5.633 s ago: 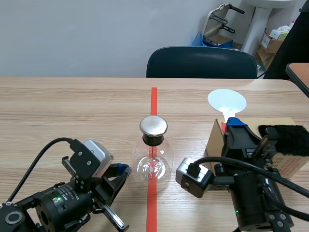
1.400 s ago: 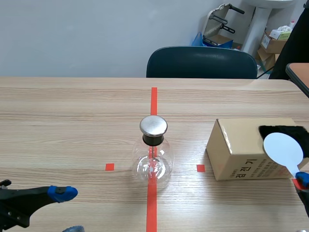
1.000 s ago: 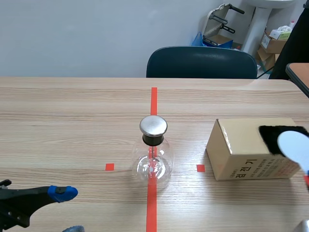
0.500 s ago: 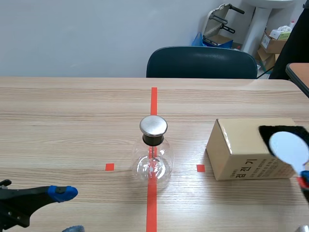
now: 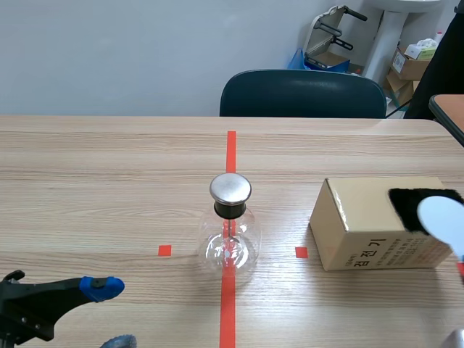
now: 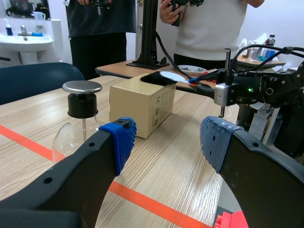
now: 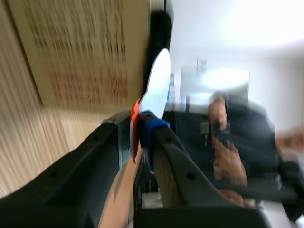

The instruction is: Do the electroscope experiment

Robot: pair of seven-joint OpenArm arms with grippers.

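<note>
One paddle (image 7: 159, 80) sits clamped in my right pincer (image 7: 140, 130), handle toward me, white disc pointing forward over the box (image 5: 362, 232); my left pincer (image 6: 166, 137) gapes apart.

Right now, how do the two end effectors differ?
The left end effector is open and empty; the right end effector is shut on the white paddle's handle. The left is raised, apart from the glass flask; the right holds the paddle at the black cloth atop the cardboard box. Both have blue pads.
</note>
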